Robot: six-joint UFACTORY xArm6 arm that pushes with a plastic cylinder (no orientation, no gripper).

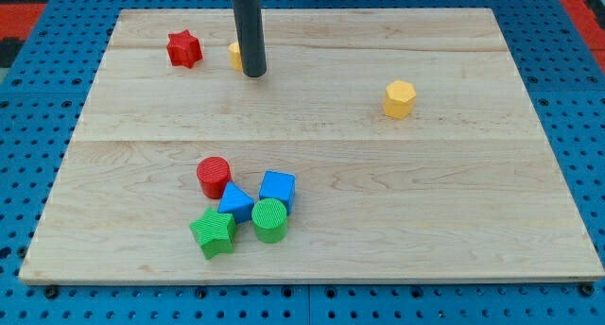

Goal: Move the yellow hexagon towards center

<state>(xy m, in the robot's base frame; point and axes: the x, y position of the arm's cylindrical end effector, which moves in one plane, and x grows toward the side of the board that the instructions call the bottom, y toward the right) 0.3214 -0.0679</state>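
yellow hexagon (400, 98) | well to the view's right of my tip (253, 75), untouched | tip bare, grasping nothing | whole push toward centre left

Red star (184, 49) sits near the counter's (454, 221) top-left. A yellow block (233, 54), shape unclear, lies just right of it, partly hidden. Lower left of centre, clustered: red cylinder (214, 177), blue triangle (235, 202), blue cube (277, 188), green cylinder (269, 220), green star (214, 232).

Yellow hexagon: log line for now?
yellow hexagon right of centre | my tip far left of it, by second yellow block | no contact
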